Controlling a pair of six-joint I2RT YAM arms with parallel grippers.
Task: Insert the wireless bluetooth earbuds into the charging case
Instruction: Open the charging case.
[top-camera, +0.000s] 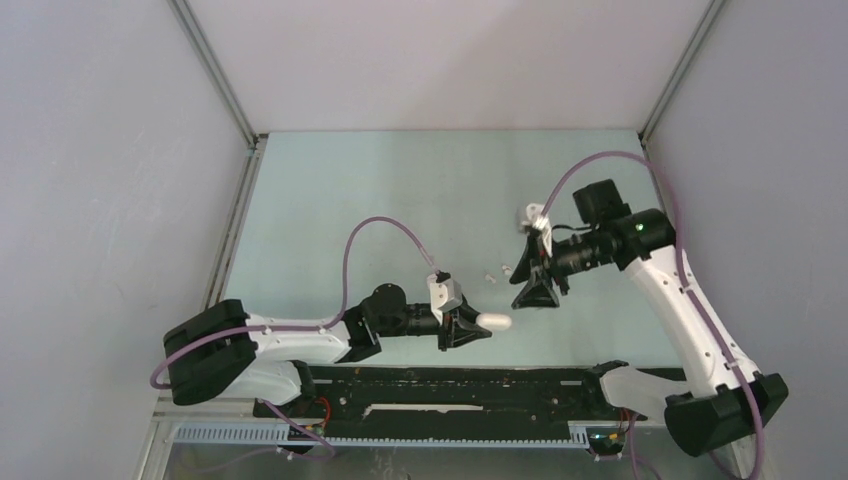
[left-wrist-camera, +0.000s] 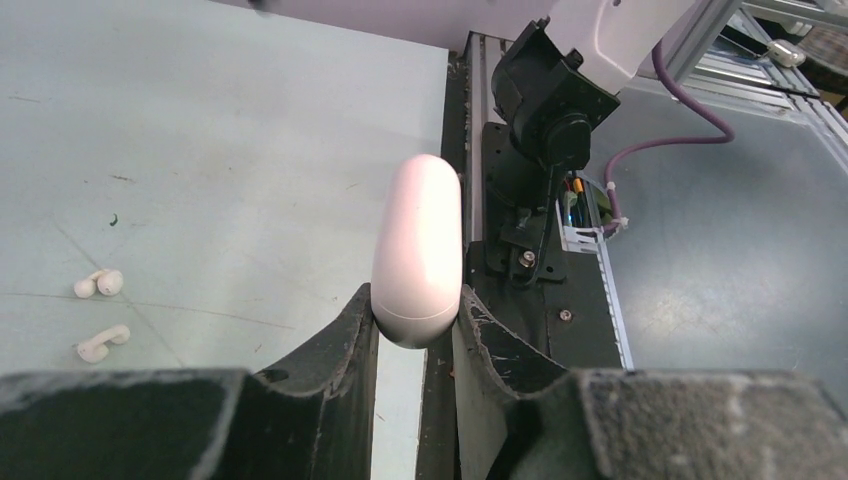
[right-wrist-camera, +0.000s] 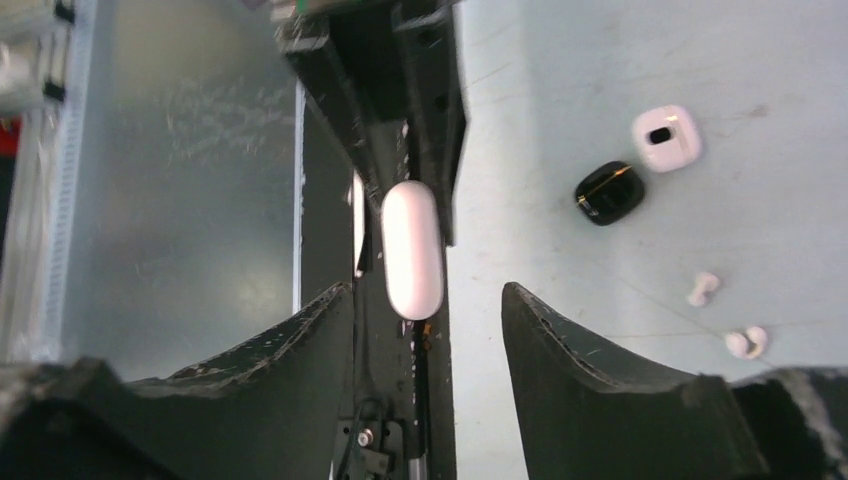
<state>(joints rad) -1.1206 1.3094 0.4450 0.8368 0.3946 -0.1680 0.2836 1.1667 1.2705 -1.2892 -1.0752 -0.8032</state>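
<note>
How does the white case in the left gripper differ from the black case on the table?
The white case is clamped in the left gripper, while the black case lies free on the table. The white case is a long pill shape, and the black case looks shorter and rounder. The white case is pale and the black case is dark and glossy. Both are smooth and rounded, and both appear closed.

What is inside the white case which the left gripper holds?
Nothing can be seen: the white case in the left gripper is closed. Two white earbuds lie outside on the table.
</note>
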